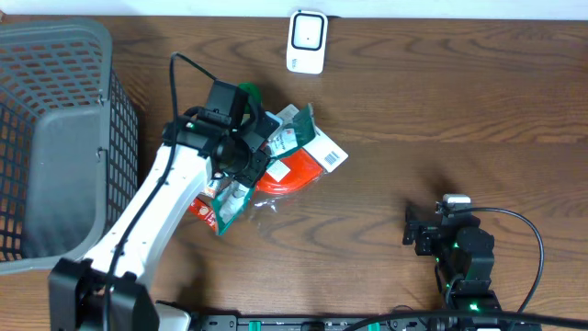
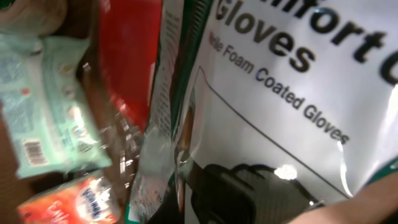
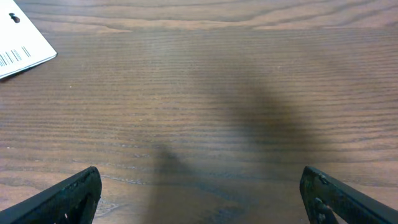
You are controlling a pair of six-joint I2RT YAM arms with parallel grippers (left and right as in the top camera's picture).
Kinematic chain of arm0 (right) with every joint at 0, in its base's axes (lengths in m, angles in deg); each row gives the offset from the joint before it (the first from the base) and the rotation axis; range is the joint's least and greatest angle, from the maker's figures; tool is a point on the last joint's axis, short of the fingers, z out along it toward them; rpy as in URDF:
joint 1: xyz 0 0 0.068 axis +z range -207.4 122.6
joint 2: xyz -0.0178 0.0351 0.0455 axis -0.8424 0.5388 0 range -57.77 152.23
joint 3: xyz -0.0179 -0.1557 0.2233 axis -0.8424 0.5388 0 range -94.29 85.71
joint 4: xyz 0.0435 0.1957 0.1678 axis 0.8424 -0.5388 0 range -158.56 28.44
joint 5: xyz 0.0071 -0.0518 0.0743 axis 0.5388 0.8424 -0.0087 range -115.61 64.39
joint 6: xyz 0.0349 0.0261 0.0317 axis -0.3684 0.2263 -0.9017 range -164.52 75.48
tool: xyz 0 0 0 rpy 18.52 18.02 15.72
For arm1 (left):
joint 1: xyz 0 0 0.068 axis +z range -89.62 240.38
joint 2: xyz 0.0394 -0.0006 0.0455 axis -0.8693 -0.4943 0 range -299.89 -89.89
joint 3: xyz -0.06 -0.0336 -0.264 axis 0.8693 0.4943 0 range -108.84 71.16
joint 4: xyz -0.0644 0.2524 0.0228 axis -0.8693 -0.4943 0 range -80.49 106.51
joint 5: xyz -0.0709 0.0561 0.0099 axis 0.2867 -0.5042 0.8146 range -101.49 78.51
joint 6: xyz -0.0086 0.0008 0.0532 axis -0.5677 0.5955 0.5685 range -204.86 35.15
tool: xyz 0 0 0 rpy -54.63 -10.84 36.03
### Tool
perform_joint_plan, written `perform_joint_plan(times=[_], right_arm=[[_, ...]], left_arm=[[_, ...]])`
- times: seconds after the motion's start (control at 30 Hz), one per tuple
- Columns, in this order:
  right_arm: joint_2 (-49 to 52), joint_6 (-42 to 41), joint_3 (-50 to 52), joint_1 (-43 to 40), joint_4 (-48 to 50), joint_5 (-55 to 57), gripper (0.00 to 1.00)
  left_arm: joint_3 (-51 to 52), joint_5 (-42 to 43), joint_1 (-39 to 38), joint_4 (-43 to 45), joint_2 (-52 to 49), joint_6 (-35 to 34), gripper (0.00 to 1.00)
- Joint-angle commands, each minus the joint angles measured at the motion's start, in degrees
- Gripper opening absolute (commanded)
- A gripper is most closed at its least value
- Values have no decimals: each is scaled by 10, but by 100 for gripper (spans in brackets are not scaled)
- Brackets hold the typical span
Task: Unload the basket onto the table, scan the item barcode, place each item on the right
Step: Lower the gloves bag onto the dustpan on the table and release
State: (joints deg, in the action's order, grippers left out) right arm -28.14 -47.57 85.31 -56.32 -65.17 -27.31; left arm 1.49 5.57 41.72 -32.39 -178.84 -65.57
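Observation:
A white-and-green gloves pack [image 1: 310, 145] is held tilted above a small pile of goods, another item's barcode card [image 1: 333, 158] facing up beneath its right end. My left gripper [image 1: 260, 152] is shut on the pack's left edge. In the left wrist view the pack [image 2: 280, 93] fills the middle and right of the frame, and my fingers are hidden behind it. The white scanner [image 1: 306, 41] stands at the table's far edge, apart from the pile. My right gripper [image 1: 411, 230] is open low over bare wood [image 3: 199, 180] with nothing in it. The other item's barcode corner [image 3: 15, 57] shows at the top left of its view.
A grey mesh basket [image 1: 55, 138] stands at the left. Under the gloves pack lie a red packet [image 1: 289, 175], a pale green wipes pack [image 2: 43, 118] and a red-and-white pouch [image 2: 68, 202]. Bare wood lies between the pile and the right arm.

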Motion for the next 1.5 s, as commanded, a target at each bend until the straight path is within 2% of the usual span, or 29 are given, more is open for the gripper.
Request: perform_joint_plan(times=[0.0,0.13,0.4,0.63,0.67,0.7,0.73,0.83,0.93,1.0,1.13,1.2,1.27,1.37,1.47], right_arm=[[-1,-8,1,4,2,2,99],[-1,-8,1,4,2,2,99],[-1,-8,1,4,9,2,99],[-1,-8,1,4,12,2,99],[-1,-8,1,4,13,2,99],[-1,-8,1,4,13,2,99],[-1,-8,1,4,13,2,99],[-1,-8,1,4,13,2,99],[-1,-8,1,4,15,2,99],[-1,-8,1,4,27,2,99],[-1,-7,1,4,68,2,99],[-1,-9,1,4,103,-7,99],[-1,-8,1,4,143,-34,99],[-1,-8,1,4,208,-76,99],[-1,-8,1,4,253,-138,99]], left_arm=[[9,-55,0,4,-7,-11,9],[9,-58,0,14,-7,-11,15],[9,-57,-1,99,-10,-11,15],[10,-21,-1,99,-13,-38,15],[10,-13,-1,97,-13,-42,17],[10,-5,-1,93,-13,-42,24],[10,2,-1,91,-13,-42,25],[10,5,-1,89,-13,-42,19],[10,5,-1,89,-13,-45,19],[10,5,-3,89,-13,-60,34],[10,18,-11,89,-13,-76,35],[10,47,-17,90,-13,-76,47],[10,54,-22,89,-13,-76,49],[10,38,-23,90,-13,-76,59],[10,-1,-16,101,-12,-97,64]])
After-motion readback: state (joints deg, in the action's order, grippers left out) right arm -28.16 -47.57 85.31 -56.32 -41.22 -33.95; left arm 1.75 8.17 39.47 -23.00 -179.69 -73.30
